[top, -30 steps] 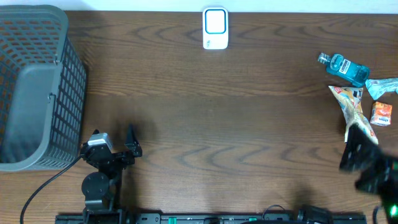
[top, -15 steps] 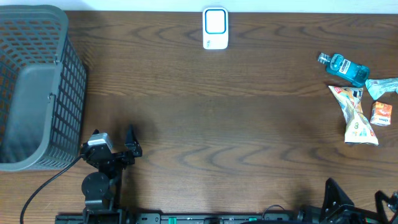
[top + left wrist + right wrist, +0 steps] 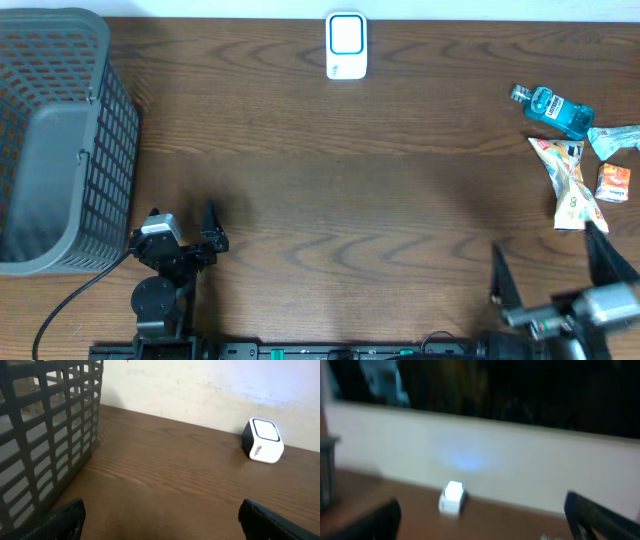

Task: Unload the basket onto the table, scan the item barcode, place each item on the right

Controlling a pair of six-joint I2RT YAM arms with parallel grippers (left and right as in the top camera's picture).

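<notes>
The white barcode scanner (image 3: 346, 46) stands at the table's far edge; it also shows in the left wrist view as a scanner (image 3: 262, 441) and, blurred, in the right wrist view as a scanner (image 3: 452, 496). The items lie at the far right: a blue bottle (image 3: 553, 108), a snack packet (image 3: 570, 185), a small orange packet (image 3: 613, 183) and a light blue packet. My right gripper (image 3: 555, 266) (image 3: 482, 526) stands open and empty at the front right, just below the snack packet. My left gripper (image 3: 185, 230) (image 3: 160, 530) rests open and empty at the front left.
A tall grey mesh basket (image 3: 60, 140) fills the left end of the table, close to the left gripper; its wall (image 3: 45, 435) rises at the left of that wrist view. A pale wall runs behind the table's far edge.
The right arm drew back from the snack packet to the front edge, then shifted left and up, its fingers now spread in view. The left arm and all items stayed put.
</notes>
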